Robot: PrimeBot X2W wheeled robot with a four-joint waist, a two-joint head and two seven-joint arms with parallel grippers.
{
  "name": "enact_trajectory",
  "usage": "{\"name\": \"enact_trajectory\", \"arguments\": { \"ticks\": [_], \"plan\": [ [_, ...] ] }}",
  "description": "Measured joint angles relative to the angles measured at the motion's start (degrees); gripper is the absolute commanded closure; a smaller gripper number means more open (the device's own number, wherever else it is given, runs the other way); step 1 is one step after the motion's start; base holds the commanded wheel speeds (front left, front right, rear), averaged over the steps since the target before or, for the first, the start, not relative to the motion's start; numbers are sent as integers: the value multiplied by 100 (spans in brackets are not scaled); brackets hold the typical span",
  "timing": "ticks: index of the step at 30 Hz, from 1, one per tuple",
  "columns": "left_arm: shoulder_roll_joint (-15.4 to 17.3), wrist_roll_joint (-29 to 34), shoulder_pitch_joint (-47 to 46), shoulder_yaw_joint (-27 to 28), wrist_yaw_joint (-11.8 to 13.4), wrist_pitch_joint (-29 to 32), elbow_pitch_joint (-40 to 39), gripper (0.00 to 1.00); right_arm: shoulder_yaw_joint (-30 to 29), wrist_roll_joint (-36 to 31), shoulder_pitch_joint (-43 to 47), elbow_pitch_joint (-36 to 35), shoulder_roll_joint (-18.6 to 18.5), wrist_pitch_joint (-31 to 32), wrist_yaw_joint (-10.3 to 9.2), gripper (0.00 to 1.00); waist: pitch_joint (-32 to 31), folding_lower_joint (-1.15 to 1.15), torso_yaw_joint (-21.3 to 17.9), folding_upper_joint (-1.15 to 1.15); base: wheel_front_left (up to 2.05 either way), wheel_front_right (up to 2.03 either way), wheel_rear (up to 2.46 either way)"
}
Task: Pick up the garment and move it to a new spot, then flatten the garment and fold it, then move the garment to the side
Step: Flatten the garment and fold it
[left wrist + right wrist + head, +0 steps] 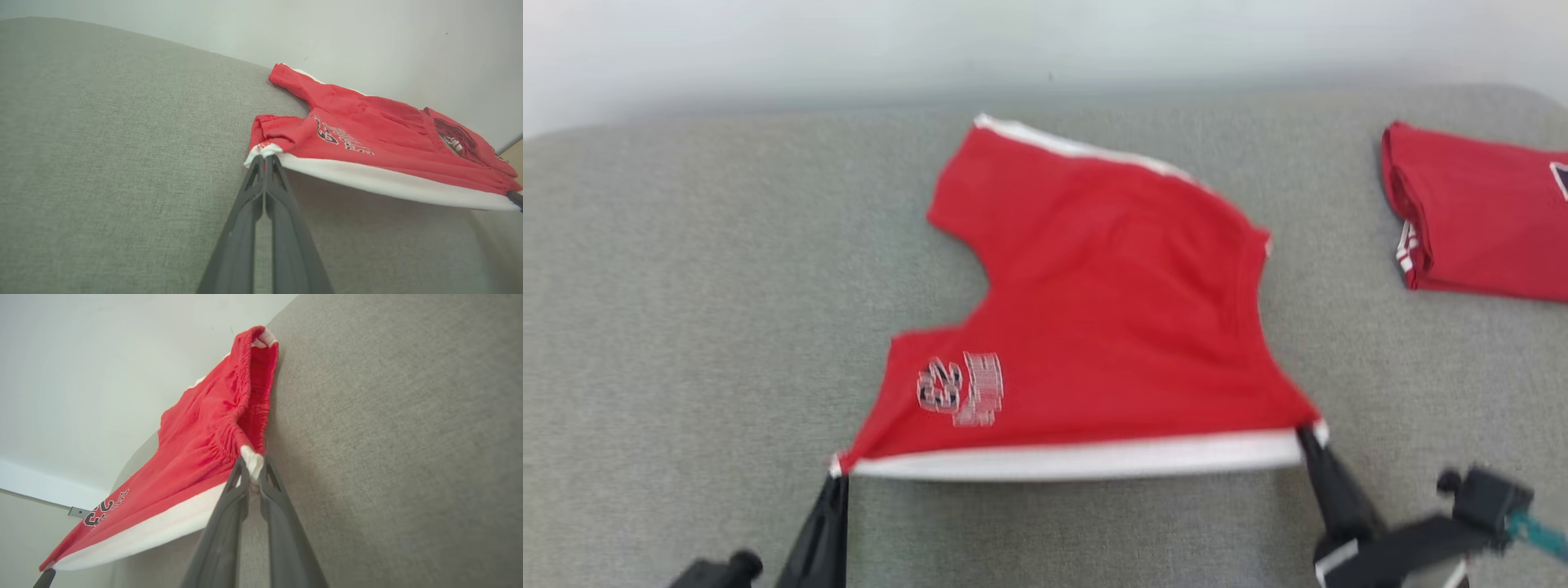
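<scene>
I stretch the red shorts [1094,310] by two corners.
Pinching one each: left gripper [836,474], right gripper [1307,433]; the cloth seems light, limp.

— How does the garment [1111,310] look?
— Red shorts, a white band along the near edge, a "23" print toward the left.
— Its pose?
— Spread wide, near edge taut and raised, far part on the grey surface [686,327].
</scene>
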Motion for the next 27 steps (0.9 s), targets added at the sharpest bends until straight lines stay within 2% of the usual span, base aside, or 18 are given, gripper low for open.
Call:
{"name": "enact_trajectory", "arguments": {
  "ticks": [10, 16, 22, 27],
  "plan": [
    [-267, 281, 675, 138, -270, 1, 338, 100, -783, -452, 1579, -739, 628, 759, 2, 100, -464, 0, 150, 0, 0, 0, 0],
    [-275, 505, 662, 260, -406, 0, 443, 100, -1035, -592, 1845, -1183, 924, 1093, 2, 100, -470, 1, 159, 1, 0, 0, 0],
    [94, 810, -77, 229, -539, 292, 277, 100, -960, -432, 1524, -1457, 976, 1339, -2, 100, -345, 1, 8, 1, 0, 0, 0],
    [386, 985, -977, 147, -780, 754, 185, 100, -709, 13, 1044, -1313, 978, 1285, -3, 100, -187, 2, -146, 2, 0, 0, 0]
  ]
}}
